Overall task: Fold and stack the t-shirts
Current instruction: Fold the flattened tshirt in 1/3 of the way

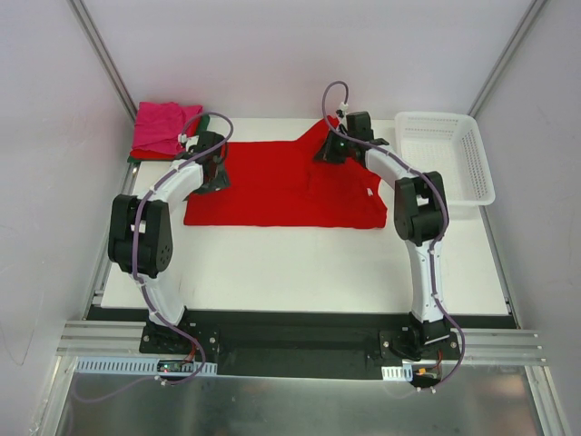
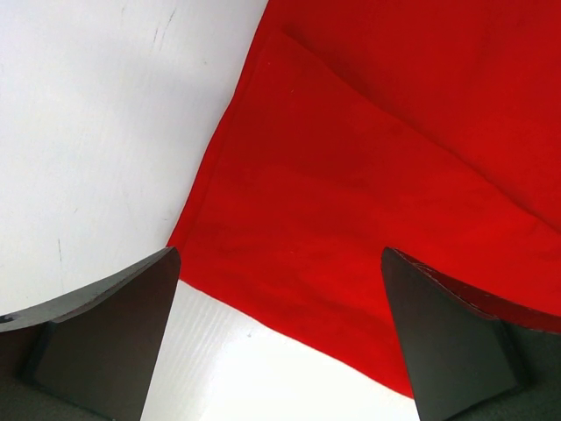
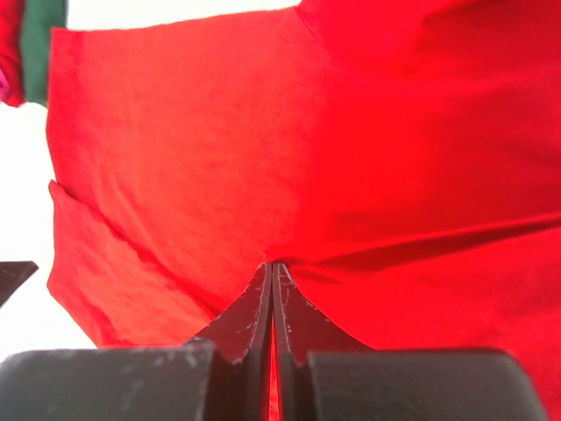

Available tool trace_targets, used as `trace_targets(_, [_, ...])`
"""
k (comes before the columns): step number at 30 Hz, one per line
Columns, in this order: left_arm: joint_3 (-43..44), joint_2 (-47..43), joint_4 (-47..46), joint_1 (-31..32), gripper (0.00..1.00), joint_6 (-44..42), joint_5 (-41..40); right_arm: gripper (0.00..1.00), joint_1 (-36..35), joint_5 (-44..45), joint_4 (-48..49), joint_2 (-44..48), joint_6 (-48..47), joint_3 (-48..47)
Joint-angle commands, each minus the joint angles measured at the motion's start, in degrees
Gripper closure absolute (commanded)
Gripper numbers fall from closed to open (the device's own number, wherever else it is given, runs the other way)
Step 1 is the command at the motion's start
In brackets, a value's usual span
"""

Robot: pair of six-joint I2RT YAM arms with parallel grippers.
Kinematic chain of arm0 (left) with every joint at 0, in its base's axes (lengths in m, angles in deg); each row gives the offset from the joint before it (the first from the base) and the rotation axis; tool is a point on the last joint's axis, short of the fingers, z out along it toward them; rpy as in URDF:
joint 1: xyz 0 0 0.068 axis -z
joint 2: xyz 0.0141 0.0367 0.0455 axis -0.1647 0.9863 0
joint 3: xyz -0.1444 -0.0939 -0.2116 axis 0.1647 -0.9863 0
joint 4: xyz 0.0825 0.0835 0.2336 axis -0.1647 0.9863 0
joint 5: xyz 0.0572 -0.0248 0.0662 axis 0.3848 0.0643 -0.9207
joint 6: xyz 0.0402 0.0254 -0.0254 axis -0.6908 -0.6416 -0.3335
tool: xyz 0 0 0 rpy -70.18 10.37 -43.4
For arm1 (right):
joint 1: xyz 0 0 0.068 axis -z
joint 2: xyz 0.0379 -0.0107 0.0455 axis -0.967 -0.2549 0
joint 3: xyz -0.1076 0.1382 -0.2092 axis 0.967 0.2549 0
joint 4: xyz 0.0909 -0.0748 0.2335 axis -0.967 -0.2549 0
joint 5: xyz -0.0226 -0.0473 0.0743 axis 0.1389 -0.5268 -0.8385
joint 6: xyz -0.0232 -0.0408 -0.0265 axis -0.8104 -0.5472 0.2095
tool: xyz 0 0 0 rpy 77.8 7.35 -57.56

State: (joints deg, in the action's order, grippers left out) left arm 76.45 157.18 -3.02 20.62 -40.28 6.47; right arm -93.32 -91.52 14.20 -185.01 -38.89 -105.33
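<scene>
Pinching near edge of red t-shirt (image 1: 281,191) in right gripper (image 3: 273,267) to fold it, left gripper (image 2: 280,256) wide open, empty.

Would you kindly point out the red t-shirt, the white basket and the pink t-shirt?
red t-shirt (image 1: 281,191): top external view, middle of its body.
white basket (image 1: 484,163): top external view, its right wall.
pink t-shirt (image 1: 162,127): top external view, its upper surface.

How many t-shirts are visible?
4. Large red t-shirt spread centrally; magenta t-shirt tops a far-left pile, over a red layer and a dark green layer. Others may be hidden.
</scene>
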Motion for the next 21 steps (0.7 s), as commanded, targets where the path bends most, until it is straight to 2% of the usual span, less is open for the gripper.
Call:
trace_targets(1, [0.77, 0.41, -0.32, -0.50, 0.01, -0.73, -2.10, 0.99, 0.51, -3.19, 4.23, -1.50, 3.00, -3.37])
trace_targets(9, [0.95, 0.93, -0.41, -0.68, 0.01, -0.73, -1.92, 0.99, 0.95, -4.33, 5.82, -2.65, 4.23, -3.37])
trace_targets(11, [1.03, 1.02, -0.41, -0.68, 0.01, -0.73, -1.92, 0.84, 0.95, -4.60, 5.99, -3.00, 4.14, -3.46])
trace_targets(12, [1.04, 1.20, -0.41, -0.68, 0.01, -0.64, -1.92, 0.71, 0.95, -4.69, 6.08, -3.00, 4.14, -3.37])
trace_targets(13, [0.95, 1.20, -0.41, -0.76, 0.01, -0.64, -1.92, 0.47, 0.95, -4.86, 6.52, -2.91, 4.14, -3.28])
trace_targets(14, [0.95, 1.29, -0.41, -0.77, 0.01, -0.64, -1.92, 0.41, 0.95, -5.12, 6.52, -2.82, 4.14, -3.11])
trace_targets(16, [1.03, 1.37, -0.41, -0.85, 0.01, -0.64, -1.92, 0.32, 1.03, -5.65, 6.52, -2.73, 4.14, -2.84])
trace_targets(21, [0.77, 0.67, -0.32, -0.77, 0.01, -0.82, -1.92, 0.30, 1.47, -5.92, 9.85, 0.59, 3.88, 0.05])
